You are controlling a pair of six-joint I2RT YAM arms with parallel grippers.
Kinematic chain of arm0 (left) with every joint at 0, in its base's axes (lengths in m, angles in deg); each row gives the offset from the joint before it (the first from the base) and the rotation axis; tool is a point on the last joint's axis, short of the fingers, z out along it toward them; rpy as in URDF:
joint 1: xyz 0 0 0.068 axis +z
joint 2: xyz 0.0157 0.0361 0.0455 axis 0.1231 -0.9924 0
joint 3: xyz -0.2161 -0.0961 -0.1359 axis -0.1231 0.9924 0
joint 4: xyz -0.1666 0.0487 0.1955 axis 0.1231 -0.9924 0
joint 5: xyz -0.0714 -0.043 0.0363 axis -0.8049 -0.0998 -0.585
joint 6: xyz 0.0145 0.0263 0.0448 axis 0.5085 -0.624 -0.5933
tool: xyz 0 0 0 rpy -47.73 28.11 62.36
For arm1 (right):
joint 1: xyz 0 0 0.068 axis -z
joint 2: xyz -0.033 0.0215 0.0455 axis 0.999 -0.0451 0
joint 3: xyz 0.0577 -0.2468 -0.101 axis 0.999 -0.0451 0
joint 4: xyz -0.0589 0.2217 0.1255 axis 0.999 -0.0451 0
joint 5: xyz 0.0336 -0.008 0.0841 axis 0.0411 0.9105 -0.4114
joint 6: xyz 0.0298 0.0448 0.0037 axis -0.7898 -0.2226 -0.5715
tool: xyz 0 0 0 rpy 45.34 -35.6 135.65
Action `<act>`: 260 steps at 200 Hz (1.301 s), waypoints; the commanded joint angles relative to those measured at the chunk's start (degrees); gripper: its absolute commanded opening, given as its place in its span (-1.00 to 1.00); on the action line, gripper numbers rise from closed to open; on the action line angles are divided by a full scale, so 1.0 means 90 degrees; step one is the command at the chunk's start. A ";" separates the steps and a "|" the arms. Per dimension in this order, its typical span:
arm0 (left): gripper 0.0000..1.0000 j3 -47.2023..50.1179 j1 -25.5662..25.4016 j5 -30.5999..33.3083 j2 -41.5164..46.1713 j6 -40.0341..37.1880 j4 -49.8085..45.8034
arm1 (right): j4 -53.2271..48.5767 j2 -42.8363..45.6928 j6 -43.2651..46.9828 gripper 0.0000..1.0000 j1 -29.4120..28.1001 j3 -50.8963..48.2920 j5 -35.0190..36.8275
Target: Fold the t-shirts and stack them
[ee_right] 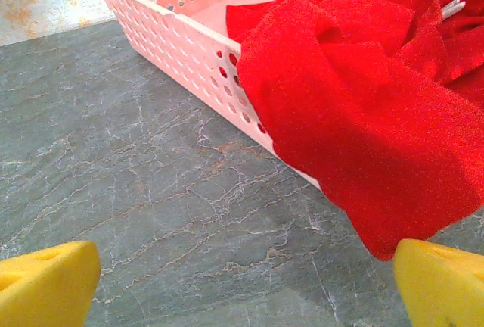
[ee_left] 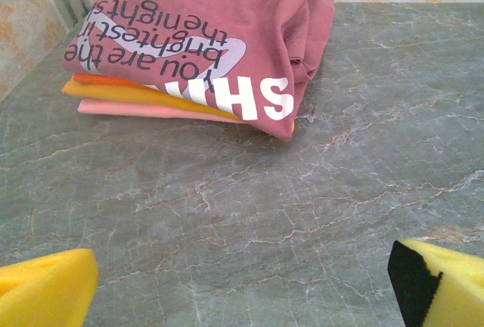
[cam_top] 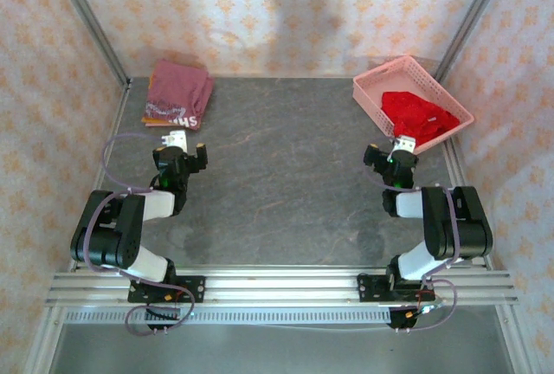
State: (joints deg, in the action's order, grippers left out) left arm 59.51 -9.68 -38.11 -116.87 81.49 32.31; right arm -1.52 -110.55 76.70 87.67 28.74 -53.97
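A folded maroon-pink t-shirt [cam_top: 177, 88] [ee_left: 204, 32] with white lettering tops a stack at the back left, over an orange t-shirt [ee_left: 159, 97] and a pink layer. A crumpled red t-shirt [cam_top: 420, 116] [ee_right: 363, 100] lies in the pink basket [cam_top: 381, 88] [ee_right: 174, 32] at the back right, one corner hanging over the near wall. My left gripper [cam_top: 177, 142] [ee_left: 242, 281] stands open just in front of the stack, nothing between its yellow pads [ee_left: 45, 289]. Just short of the basket, my right gripper [cam_top: 404, 145] [ee_right: 242, 285] is open too, its right pad [ee_right: 442, 281] under the hanging red corner.
The grey marbled table [cam_top: 286, 166] stretches between the two arms. Patterned walls and metal posts [cam_top: 86, 19] close the back and sides. A metal rail [cam_top: 286, 283] runs along the near edge by the arm bases.
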 commanded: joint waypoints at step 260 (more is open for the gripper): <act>1.00 -0.2221 -0.5877 -0.0261 0.0699 0.0074 -0.1859 | -0.8777 -0.3254 -0.1534 0.99 0.1243 0.8052 0.0222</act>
State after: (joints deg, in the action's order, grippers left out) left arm 42.22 -61.31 -38.26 -109.39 81.04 11.75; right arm -71.36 -135.03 63.48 98.58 95.51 -51.42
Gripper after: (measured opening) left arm 0.994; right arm 0.993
